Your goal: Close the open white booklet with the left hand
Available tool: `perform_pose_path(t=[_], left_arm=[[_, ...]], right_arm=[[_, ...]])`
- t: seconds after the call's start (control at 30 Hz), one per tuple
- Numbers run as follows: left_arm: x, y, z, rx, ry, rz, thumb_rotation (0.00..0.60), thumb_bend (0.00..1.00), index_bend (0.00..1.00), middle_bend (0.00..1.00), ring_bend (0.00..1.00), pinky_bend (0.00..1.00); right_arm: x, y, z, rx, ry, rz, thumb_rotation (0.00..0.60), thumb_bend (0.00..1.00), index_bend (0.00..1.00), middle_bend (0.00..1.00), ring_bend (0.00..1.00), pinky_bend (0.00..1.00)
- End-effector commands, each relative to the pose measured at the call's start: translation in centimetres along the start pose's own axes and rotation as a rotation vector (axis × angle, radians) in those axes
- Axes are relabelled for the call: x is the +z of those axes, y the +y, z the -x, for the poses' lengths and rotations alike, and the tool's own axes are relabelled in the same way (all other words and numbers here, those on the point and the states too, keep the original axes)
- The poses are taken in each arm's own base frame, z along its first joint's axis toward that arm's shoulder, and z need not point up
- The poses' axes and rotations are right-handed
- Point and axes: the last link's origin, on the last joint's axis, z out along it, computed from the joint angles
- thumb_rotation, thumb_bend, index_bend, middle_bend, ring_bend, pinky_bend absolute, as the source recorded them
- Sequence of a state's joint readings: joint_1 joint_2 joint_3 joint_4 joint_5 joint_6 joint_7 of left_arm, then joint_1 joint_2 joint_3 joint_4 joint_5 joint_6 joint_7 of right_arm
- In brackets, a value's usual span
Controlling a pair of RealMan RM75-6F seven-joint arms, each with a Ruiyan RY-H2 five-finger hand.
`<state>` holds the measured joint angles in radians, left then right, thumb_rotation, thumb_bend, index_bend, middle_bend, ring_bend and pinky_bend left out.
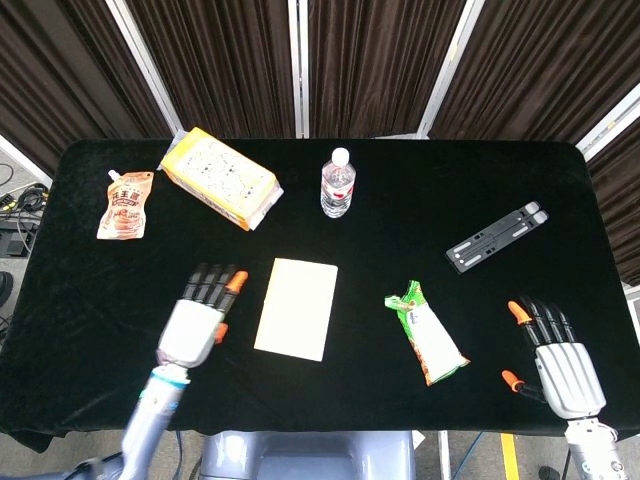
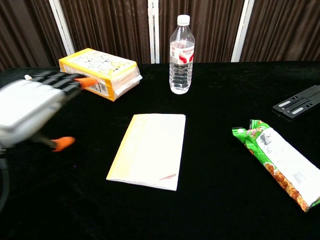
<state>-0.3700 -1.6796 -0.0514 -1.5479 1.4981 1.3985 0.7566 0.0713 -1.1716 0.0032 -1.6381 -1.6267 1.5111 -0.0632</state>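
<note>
We see the white booklet (image 1: pixel 296 308) lying shut and flat on the black table (image 1: pixel 420 200), so the closing looks done. Our left hand (image 1: pixel 197 318) hovers just beside it, fingers spread and empty; our right hand (image 1: pixel 553 356) rests open, well apart.

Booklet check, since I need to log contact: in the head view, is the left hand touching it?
No: the left hand sits apart from the closed booklet, with bare black table between them.

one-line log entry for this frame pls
booklet: closed, flat on table | left robot hand: open, beside booklet, not touching | right robot hand: open, idle near table edge | status: close looks done
</note>
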Motion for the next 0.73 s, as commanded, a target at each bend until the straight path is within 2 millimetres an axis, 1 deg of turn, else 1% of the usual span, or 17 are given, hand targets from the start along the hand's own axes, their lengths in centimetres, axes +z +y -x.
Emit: perform_pose_path(t=[0.03, 0.13, 0.23, 0.4, 0.57, 0.73], left_arm=[[-2.8, -3.5, -0.8, 0.001, -0.035, -0.107, 0.600, 0.18, 0.00, 0.00, 0.00, 0.00], [-4.3, -5.2, -1.4, -0.008, -0.034, -0.156, 0.600, 0.15, 0.00, 0.00, 0.00, 0.00], [-6.2, -7.2, -1.9, -0.022, -0.028, -0.225, 0.600, 0.13, 0.00, 0.00, 0.00, 0.00], [-8.3, -9.2, -2.5, -0.028, -0.020, -0.292, 0.600, 0.10, 0.00, 0.00, 0.00, 0.00], [-9.7, -10.1, -3.2, -0.047, -0.006, -0.304, 0.600, 0.10, 0.00, 0.00, 0.00, 0.00], [-10.5, -10.5, -3.9, -0.057, 0.016, -0.317, 0.600, 0.10, 0.00, 0.00, 0.00, 0.00]], right_arm=[[0.1, 0.0, 0.1, -0.008, -0.002, 0.001, 0.600, 0.05, 0.00, 0.00, 0.00, 0.00], [0.0, 0.0, 0.2, -0.020, -0.005, -0.001, 0.600, 0.04, 0.00, 0.00, 0.00, 0.00], [0.0, 0.0, 0.2, -0.040, -0.005, -0.005, 0.600, 0.04, 0.00, 0.00, 0.00, 0.00], [0.1, 0.0, 0.3, -0.053, -0.007, -0.011, 0.600, 0.04, 0.00, 0.00, 0.00, 0.00], [0.2, -0.2, 0.4, -0.065, -0.004, -0.022, 0.600, 0.04, 0.00, 0.00, 0.00, 0.00], [0.2, -0.3, 0.7, -0.076, -0.015, -0.027, 0.600, 0.04, 0.00, 0.00, 0.00, 0.00]])
